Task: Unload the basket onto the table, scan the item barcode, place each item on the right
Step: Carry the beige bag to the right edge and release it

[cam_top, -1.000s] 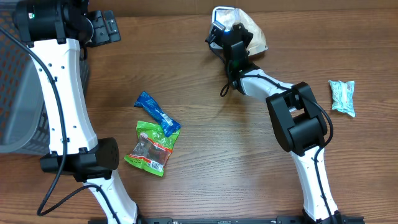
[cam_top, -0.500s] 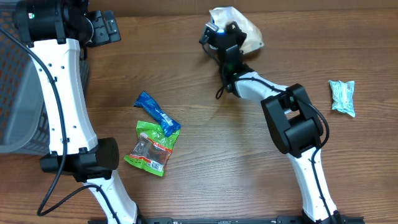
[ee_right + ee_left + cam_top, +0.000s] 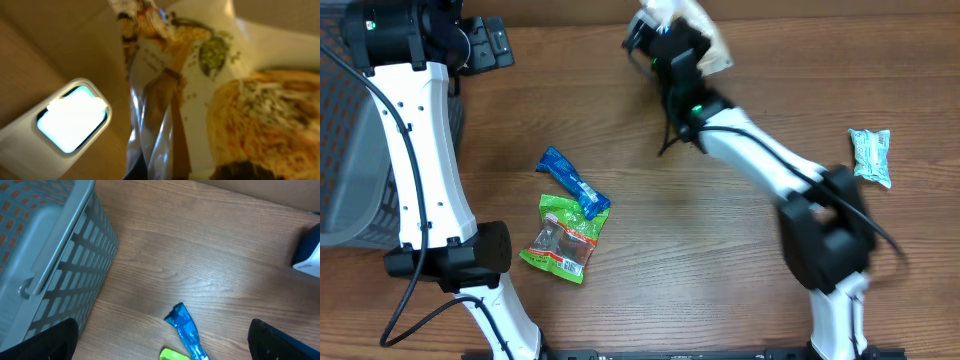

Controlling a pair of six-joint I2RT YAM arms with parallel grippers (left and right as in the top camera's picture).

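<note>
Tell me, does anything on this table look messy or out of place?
Nothing looks spilled or broken. The blue packet lies askew, overlapping a top corner of the green packet, and a teal packet sits alone far to the right. The snack bag is pinched in the right gripper.

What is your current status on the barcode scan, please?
Left gripper open, near basket. Right gripper shut on snack bag, beside lit scanner. Blue and green packets seen on the table between the arms.
</note>
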